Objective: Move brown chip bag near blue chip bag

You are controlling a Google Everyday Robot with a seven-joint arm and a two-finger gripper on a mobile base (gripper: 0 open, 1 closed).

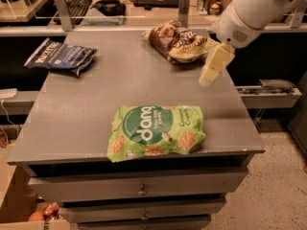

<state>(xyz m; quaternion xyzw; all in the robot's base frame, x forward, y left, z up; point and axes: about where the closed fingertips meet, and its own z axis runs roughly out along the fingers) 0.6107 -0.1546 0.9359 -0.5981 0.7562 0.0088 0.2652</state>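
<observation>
We note: dark brown chip bag [175,42] with cream ends; navy blue chip bag [60,56], white lettering; bright green "dang" bag [156,132]; grey counter [96,104]; cream claw [207,78] above the counter's right side.

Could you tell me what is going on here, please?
The robot is set to move the brown chip bag next to the blue chip bag. Its gripper hangs above the right side of the table, close beside the brown bag at the back, which is not yet lifted. The blue bag lies at the back left; a green dang bag lies in front.
</observation>
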